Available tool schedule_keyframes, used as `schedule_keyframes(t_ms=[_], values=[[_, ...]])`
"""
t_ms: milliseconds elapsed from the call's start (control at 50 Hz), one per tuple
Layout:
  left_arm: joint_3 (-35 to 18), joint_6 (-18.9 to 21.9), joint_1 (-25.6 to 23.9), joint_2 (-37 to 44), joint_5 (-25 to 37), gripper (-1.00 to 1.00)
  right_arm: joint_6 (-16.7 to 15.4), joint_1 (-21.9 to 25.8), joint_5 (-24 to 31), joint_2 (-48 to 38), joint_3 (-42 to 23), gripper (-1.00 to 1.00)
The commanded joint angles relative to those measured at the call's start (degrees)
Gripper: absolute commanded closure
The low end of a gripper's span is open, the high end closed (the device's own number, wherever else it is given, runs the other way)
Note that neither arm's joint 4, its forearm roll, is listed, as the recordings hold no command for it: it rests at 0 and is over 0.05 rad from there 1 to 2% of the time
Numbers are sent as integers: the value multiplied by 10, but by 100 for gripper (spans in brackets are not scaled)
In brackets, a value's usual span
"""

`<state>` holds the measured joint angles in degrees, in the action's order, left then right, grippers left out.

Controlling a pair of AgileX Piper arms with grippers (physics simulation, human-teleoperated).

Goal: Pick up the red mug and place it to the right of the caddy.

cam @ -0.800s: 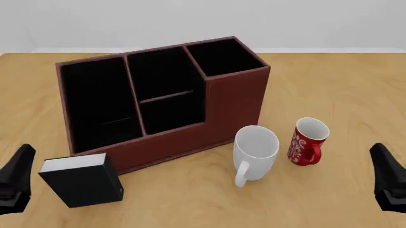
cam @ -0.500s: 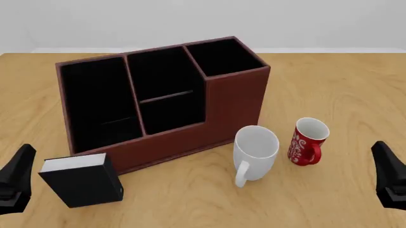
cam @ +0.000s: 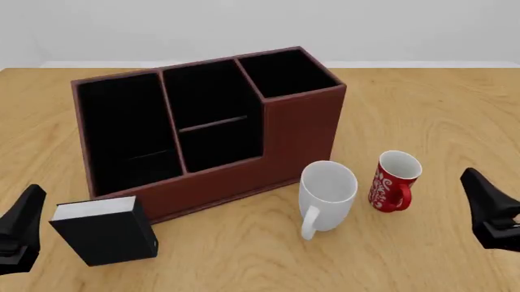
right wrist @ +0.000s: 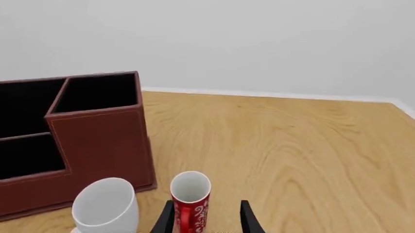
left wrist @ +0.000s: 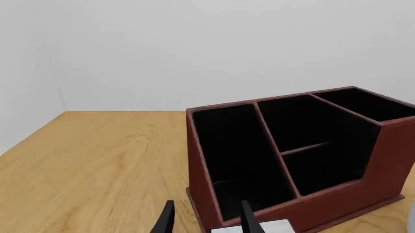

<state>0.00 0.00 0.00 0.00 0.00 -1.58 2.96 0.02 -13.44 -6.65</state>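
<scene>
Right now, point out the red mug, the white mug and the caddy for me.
red mug (cam: 390,185), front view, on its patterned side.
white mug (cam: 326,204), front view, on its outer wall.
caddy (cam: 299,131), front view, on its front right wall.

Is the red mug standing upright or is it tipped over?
Upright: the red mug rests on its base on the table, its open white mouth facing up.

— Where is the red mug (cam: 395,181)?
— Upright, white swirls outside, white inside, handle toward the camera, near the caddy's (cam: 207,125) right front corner.
— The caddy?
— Reddish-brown, three black-lined compartments, apparently empty, lower stepped front.
</scene>
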Motion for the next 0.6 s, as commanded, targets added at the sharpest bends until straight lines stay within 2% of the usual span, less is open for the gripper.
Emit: schedule_keyframes(t_ms=[20, 420, 600], values=[[0, 0, 0, 0, 0, -100, 1, 12, -38, -57, 6, -100], [0, 0, 0, 0, 0, -100, -9, 6, -189, -207, 54, -100], [0, 0, 0, 0, 0, -100, -12, 10, -239, -262, 60, -100]])
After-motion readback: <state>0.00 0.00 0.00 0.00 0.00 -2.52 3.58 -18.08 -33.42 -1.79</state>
